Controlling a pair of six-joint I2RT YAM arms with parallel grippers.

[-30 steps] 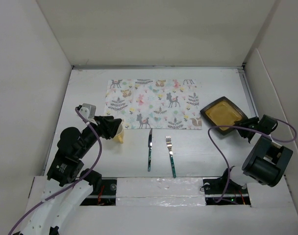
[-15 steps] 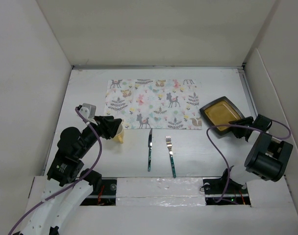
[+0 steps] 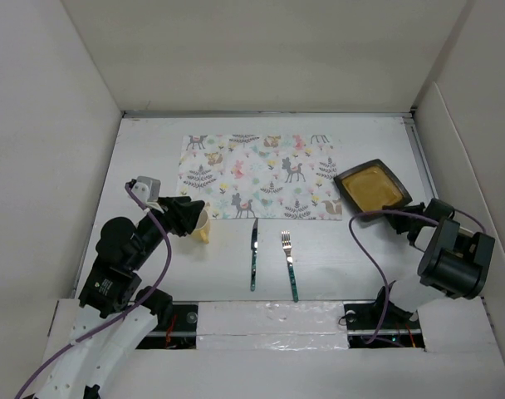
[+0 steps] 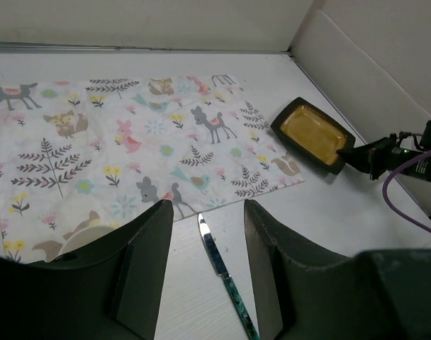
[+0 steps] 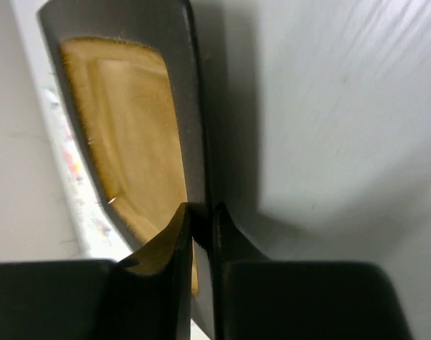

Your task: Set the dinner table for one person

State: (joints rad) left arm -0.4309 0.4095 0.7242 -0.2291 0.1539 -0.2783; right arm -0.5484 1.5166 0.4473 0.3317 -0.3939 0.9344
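On the white dinner table [image 3: 144, 158] lies a deer-patterned placemat [image 3: 261, 176] [image 4: 123, 134]. A dark square plate [image 3: 373, 186] [image 4: 311, 132] [image 5: 123, 127] with a mustard-yellow inside sits by the mat's right edge. My right gripper [image 3: 411, 213] [image 5: 200, 212] is shut on its near rim. A knife [image 3: 253, 253] [image 4: 222, 265] and a fork [image 3: 289, 264] lie side by side below the mat. My left gripper [image 3: 198, 216] [image 4: 205, 205] stands open to the left of the knife's tip, holding nothing. A pale yellow cup [image 3: 203, 230] [image 4: 77, 241] is just beside its left finger.
White walls close in the table on the left, back and right. The right arm's purple cable [image 3: 365, 241] loops over the table near the plate. Bare table lies right of the fork and behind the placemat.
My right gripper has closed on the plate's rim, and the plate has shifted a little back and to the left. The left arm has barely moved.
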